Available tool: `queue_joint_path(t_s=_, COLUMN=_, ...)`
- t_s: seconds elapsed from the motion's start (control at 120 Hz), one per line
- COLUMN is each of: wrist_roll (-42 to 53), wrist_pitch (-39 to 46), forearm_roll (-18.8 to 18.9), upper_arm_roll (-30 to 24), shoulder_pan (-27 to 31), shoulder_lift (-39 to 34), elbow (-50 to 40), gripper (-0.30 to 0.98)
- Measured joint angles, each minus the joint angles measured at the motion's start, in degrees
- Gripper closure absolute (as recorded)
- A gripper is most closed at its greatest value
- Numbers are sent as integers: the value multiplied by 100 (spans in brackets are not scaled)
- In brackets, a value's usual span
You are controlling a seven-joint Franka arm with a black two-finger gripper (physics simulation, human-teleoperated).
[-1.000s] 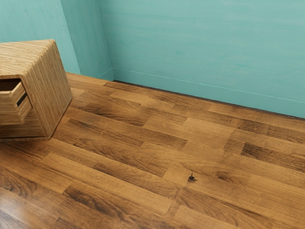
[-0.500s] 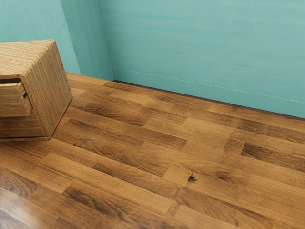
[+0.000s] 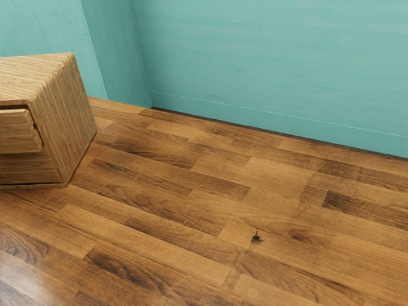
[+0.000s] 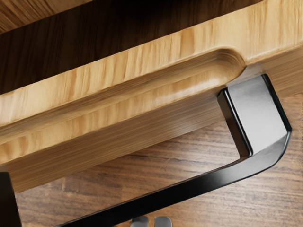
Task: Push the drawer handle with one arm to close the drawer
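The handle [image 4: 213,180] is mounted on the outer face of the drawer [image 3: 19,131], and the relation that matters is the order: tool [image 4: 151,221], handle bar, drawer, cabinet [image 3: 64,121]. In the wrist view the tool is just beside the bar, on its outer side, between the 2 posts [image 4: 259,116] [image 4: 8,201]; I cannot tell whether it touches. Nor can I tell whether the tool is open or closed.

The bar's long axis runs along the drawer's face, so the coming push should go square across it, toward the cabinet, rather than along it. With 1 arm at work and the tool outside the bar, no reach around to the other side seems needed.

The cabinet stands on the floor [image 3: 191,210] at the exterior view's left. The drawer's face sits a little proud of it, and a dark gap [image 4: 52,42] lies behind the drawer's top edge, so I judge the job close to done but not finished. A slanted push could slide along the bar toward 1 post, or make the drawer bind.
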Motion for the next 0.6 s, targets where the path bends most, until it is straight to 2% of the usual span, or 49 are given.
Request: queue_joint_path(t_s=0.6, wrist_roll=-20, wrist_pitch=-10, forearm_roll=180, upper_arm_roll=-2, shoulder_pan=-164, shoulder_lift=397, elbow=404, gripper=79)
